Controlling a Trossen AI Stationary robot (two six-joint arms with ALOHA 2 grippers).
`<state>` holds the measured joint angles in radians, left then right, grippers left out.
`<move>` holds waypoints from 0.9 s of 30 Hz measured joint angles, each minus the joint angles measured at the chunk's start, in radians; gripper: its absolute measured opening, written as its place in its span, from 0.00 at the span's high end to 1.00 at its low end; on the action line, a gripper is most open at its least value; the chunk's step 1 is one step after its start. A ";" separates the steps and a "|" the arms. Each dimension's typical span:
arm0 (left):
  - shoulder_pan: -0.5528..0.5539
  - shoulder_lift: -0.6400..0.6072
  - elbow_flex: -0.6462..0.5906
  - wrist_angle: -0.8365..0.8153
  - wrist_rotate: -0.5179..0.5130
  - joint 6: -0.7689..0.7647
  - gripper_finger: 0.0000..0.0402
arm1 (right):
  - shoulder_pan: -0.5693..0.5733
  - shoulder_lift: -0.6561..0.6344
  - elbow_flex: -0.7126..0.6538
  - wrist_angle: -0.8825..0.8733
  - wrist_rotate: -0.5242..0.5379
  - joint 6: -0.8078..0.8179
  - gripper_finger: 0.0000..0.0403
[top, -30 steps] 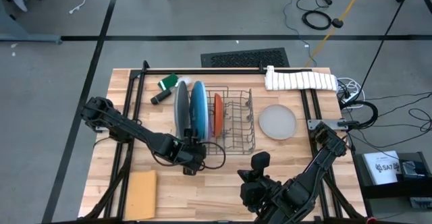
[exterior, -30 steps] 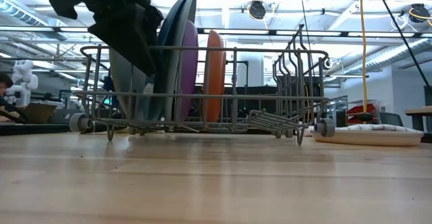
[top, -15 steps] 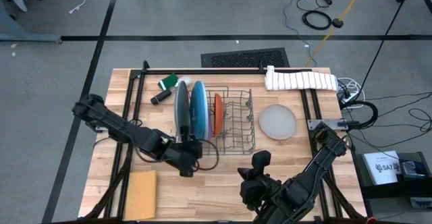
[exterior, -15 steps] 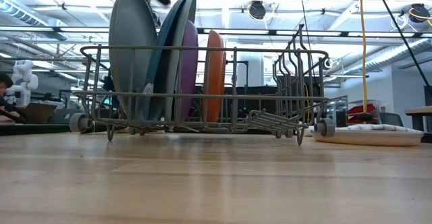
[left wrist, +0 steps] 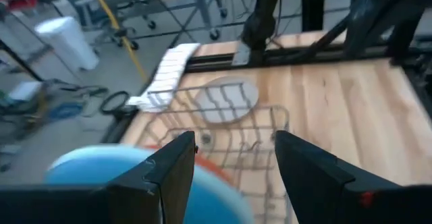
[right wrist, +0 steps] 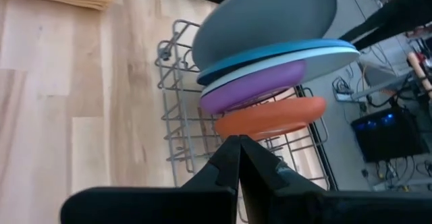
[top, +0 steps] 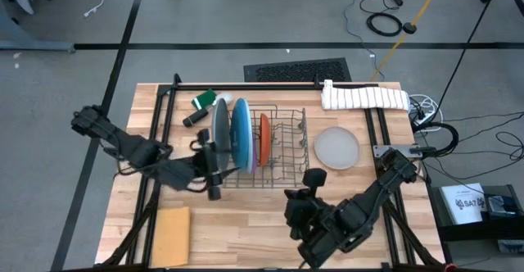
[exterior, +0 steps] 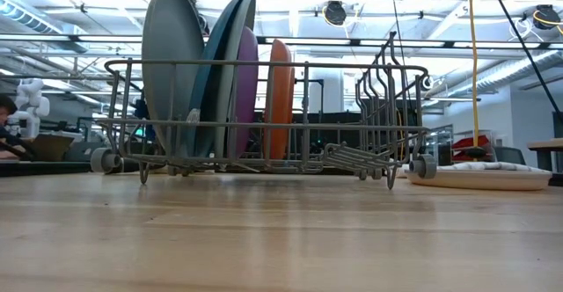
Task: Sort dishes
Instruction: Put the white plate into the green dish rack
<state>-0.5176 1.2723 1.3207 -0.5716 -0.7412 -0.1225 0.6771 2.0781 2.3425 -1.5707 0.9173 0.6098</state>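
High view: five plates stand on edge at the left end of the rack, and the light grey plate lies flat just right of it. The left gripper sits beside the rack's left front corner.

Low view: grey-blue plate, purple plate and orange plate upright in the rack.

Left wrist view: fingers spread wide, holding nothing.

Right wrist view: right gripper pinched closed, empty, in front of the rack.

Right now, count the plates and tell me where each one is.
6: grey-blue plate, bright blue plate, pale teal plate, purple plate and orange plate upright in the rack; light grey plate flat on the table.
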 joint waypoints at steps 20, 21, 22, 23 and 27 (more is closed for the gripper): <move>0.282 0.204 0.012 0.026 0.087 0.098 0.48 | -0.041 0.001 0.001 0.000 -0.034 -0.001 1.00; 0.282 0.203 0.014 0.004 0.069 0.081 0.48 | -0.038 0.001 0.001 0.000 -0.034 -0.002 1.00; 0.280 0.201 0.014 -0.024 0.044 0.063 0.48 | -0.035 0.001 0.001 0.000 -0.033 -0.004 1.00; 0.278 0.197 0.014 -0.047 0.021 0.051 0.48 | -0.034 0.001 0.001 0.000 -0.033 -0.009 1.00; 0.258 0.182 0.014 -0.101 -0.034 0.000 0.48 | -0.027 0.001 0.001 -0.001 -0.033 -0.019 1.00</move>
<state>-0.2593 1.4540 1.3350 -0.6724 -0.7747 -0.1228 0.6497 2.0792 2.3436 -1.5715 0.8841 0.5908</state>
